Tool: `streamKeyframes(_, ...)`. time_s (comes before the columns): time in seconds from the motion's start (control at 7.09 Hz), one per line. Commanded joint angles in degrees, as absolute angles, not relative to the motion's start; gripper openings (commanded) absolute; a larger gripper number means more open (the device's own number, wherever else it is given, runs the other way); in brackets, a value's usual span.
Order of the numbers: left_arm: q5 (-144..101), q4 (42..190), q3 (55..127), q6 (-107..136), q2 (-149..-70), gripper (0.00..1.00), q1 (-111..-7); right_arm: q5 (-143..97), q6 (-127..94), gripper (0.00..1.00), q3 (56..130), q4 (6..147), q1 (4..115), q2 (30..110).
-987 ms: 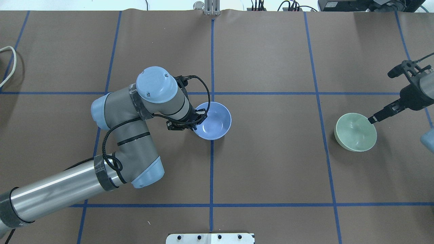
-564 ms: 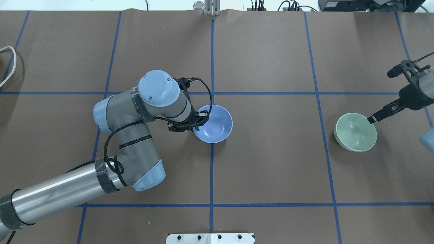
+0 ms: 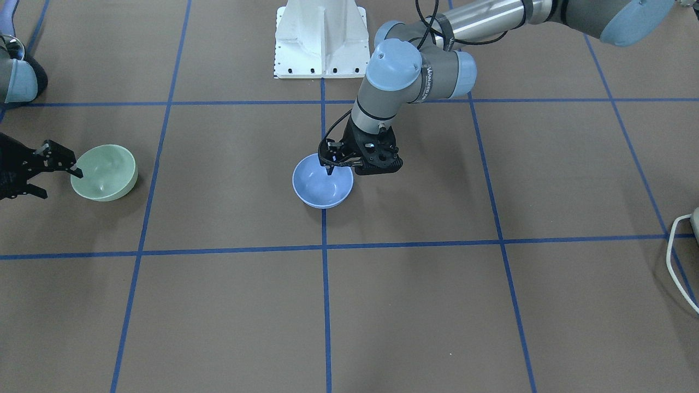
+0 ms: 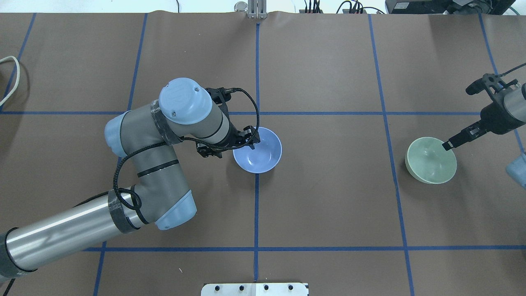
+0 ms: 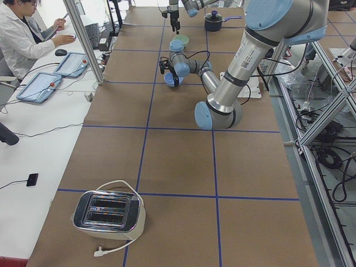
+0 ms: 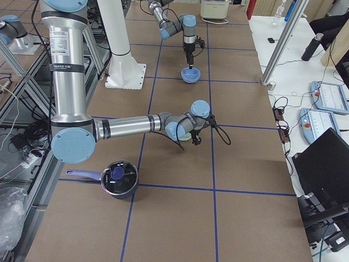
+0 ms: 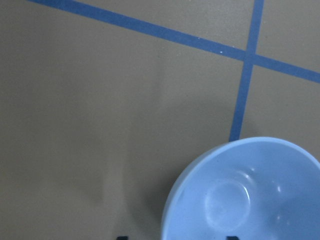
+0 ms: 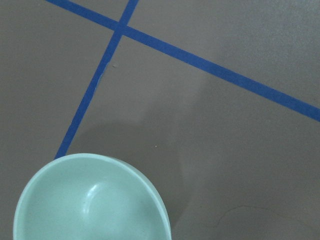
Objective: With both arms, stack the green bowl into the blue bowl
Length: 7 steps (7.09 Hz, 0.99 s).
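Observation:
The blue bowl [image 4: 263,154] stands upright on the centre blue tape line and also shows in the front view [image 3: 319,191] and the left wrist view [image 7: 245,195]. My left gripper [image 4: 246,142] is open at the bowl's left rim [image 3: 333,164], one finger over the inside and one outside. The green bowl [image 4: 430,161] stands upright at the right; it also shows in the front view [image 3: 104,172] and the right wrist view [image 8: 90,200]. My right gripper [image 4: 448,144] is open beside it [image 3: 61,184], with one finger at the bowl's upper right rim.
A white pedestal base [image 3: 321,41] stands at the robot's side of the table. A toaster [image 5: 108,214] sits at the far left end, and a lidded pot [image 6: 119,179] at the far right end. A white cable [image 4: 10,78] lies at the left edge.
The blue bowl has slid slightly toward the robot. The left arm's wrist has risen a little. The right gripper's finger has edged a little left along the green bowl's rim.

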<state>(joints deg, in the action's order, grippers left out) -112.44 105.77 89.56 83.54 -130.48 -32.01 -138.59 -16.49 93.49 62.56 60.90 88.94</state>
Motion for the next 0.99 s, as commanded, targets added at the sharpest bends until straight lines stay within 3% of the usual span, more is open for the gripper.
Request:
streamKeyframes(0.0,-119.23,105.56,90.62,79.49,-128.77,0.98,-38.45,-135.99,-17.40,0.83,93.51,62.49,58.46,88.68)
streamKeyframes(0.42,-125.42,105.56,90.53,72.17,-126.48,0.98,-46.74,-135.35,-16.79,0.57,93.34,62.58,57.66,88.59)
streamKeyframes(0.85,-125.77,105.47,90.44,71.37,-126.21,0.98,-48.16,-135.35,-16.79,0.53,92.81,62.58,57.04,88.51)
